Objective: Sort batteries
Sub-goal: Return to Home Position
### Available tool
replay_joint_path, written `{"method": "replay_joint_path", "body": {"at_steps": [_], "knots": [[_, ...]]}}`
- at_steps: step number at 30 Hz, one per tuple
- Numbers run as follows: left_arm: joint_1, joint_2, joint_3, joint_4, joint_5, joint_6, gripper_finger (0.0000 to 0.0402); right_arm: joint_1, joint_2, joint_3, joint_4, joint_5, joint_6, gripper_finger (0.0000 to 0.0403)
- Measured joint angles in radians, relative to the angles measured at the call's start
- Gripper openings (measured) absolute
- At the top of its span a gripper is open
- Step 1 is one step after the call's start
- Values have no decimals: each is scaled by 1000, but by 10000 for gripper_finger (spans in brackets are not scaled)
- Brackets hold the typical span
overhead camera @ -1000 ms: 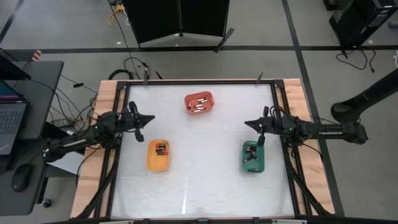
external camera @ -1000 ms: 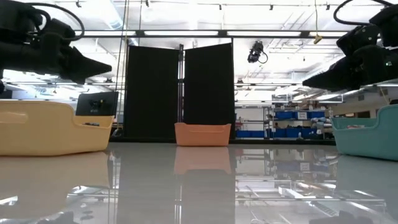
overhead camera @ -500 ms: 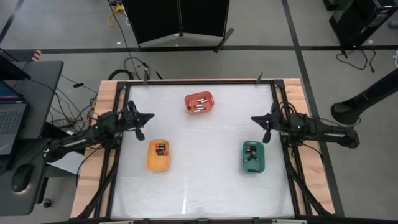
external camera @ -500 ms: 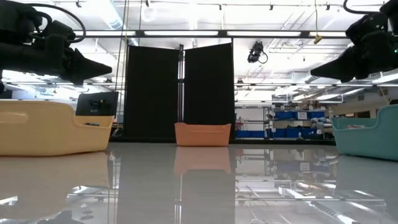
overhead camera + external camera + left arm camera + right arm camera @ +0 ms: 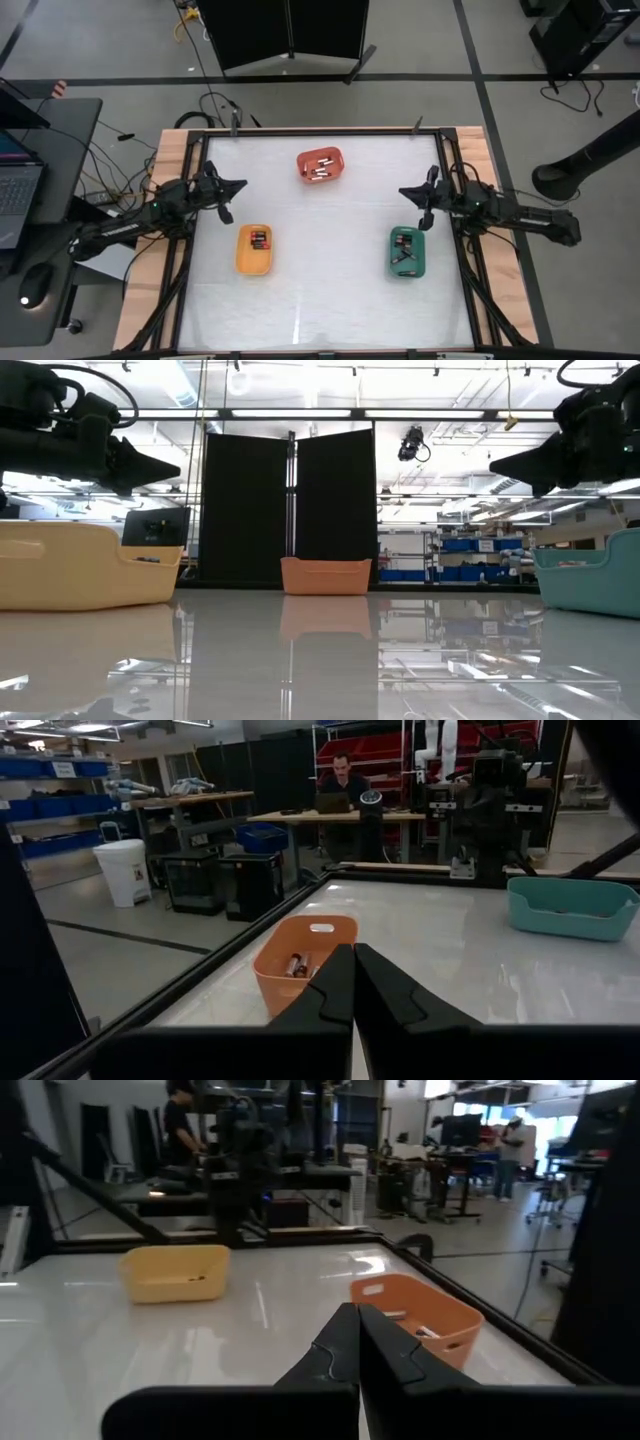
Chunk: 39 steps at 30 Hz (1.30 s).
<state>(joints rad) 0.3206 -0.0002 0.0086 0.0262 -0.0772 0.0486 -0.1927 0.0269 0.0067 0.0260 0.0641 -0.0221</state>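
Right gripper [image 5: 408, 194] drawn back off green tray [image 5: 408, 271], left gripper [image 5: 236, 186] unmoved; both pinched closed, empty, parked since batteries [image 5: 320, 168] lie binned

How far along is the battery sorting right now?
Done: batteries lie in the orange tray, the yellow tray and the green tray, and I see none outside them. In hand: nothing; the left gripper and the right gripper hang shut and empty above the table's left and right sides. Left: apparently nothing to sort.
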Motion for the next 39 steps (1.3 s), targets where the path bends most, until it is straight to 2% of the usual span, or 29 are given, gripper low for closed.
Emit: {"method": "replay_joint_path", "body": {"at_steps": [11,20,33,39], "knots": [[0,0,-1,-8,-6,-36,12,-122,3,9,-26,-4,-4,5],[0,6,-1,-11,-9,-132,12,-204,74,10,-27,1,4,23],[0,48,-2,-7,-47,-134,12,-216,135,10,-27,-1,56,16],[0,48,-2,-7,-29,-134,12,-216,135,10,-13,-2,66,27]]}}
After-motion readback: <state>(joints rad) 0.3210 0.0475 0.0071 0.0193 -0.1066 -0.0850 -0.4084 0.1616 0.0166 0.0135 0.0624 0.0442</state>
